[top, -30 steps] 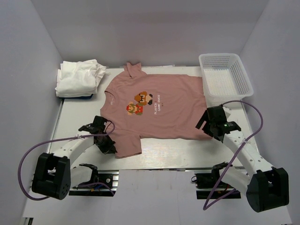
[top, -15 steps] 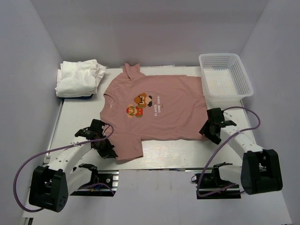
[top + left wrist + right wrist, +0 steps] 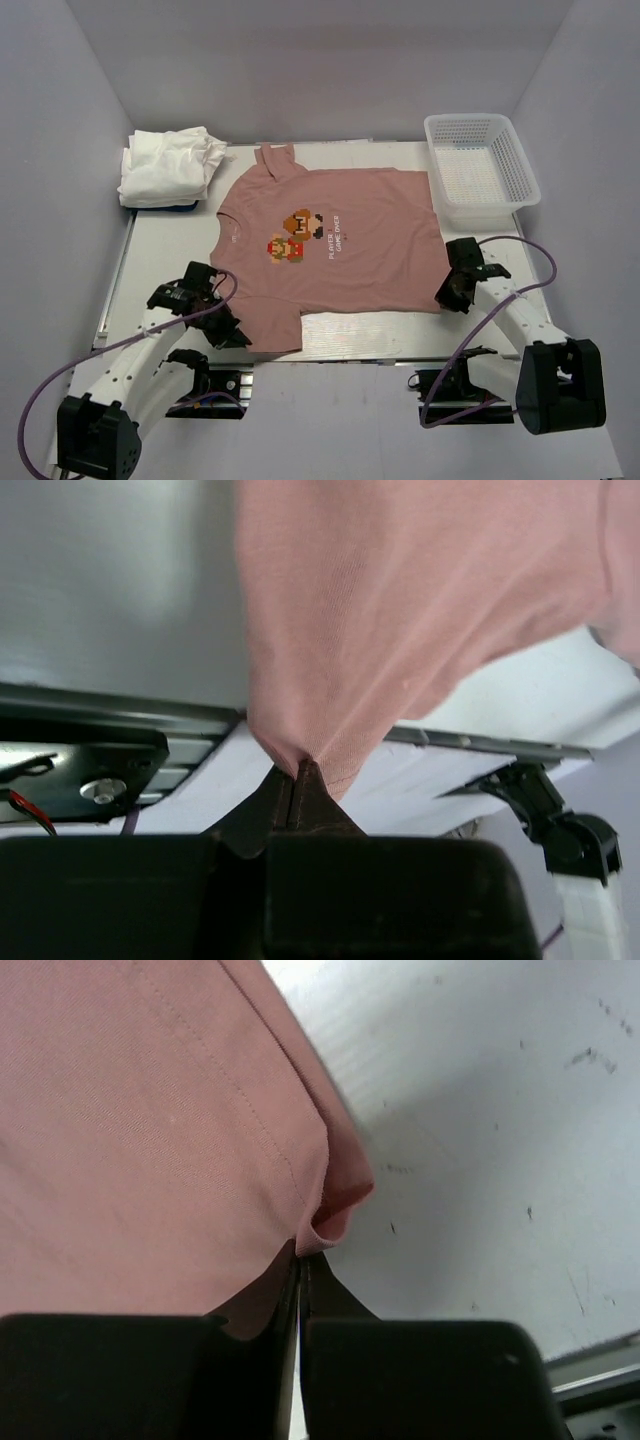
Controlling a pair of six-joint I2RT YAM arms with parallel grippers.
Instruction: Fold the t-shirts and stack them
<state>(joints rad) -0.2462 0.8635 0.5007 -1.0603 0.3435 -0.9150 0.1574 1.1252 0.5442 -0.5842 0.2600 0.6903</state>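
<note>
A dusty-pink t-shirt (image 3: 330,240) with a pixel game print lies spread flat on the table, collar to the left. My left gripper (image 3: 232,335) is shut on the shirt's near-left sleeve corner; in the left wrist view the pink cloth (image 3: 400,610) is pinched at the jaw tips (image 3: 299,768). My right gripper (image 3: 450,297) is shut on the shirt's near-right hem corner, with the hem (image 3: 330,1200) curling at its tips (image 3: 303,1252). Folded white t-shirts (image 3: 168,165) are piled at the back left.
A white mesh basket (image 3: 481,168) stands at the back right, just beyond the shirt's hem. The table's near edge and metal rail (image 3: 120,710) run close under both grippers. White walls enclose the table on three sides.
The right gripper moved down onto the hem corner and shut on it. The left gripper pulled the sleeve corner toward the near edge, and the whole shirt shifted slightly nearer.
</note>
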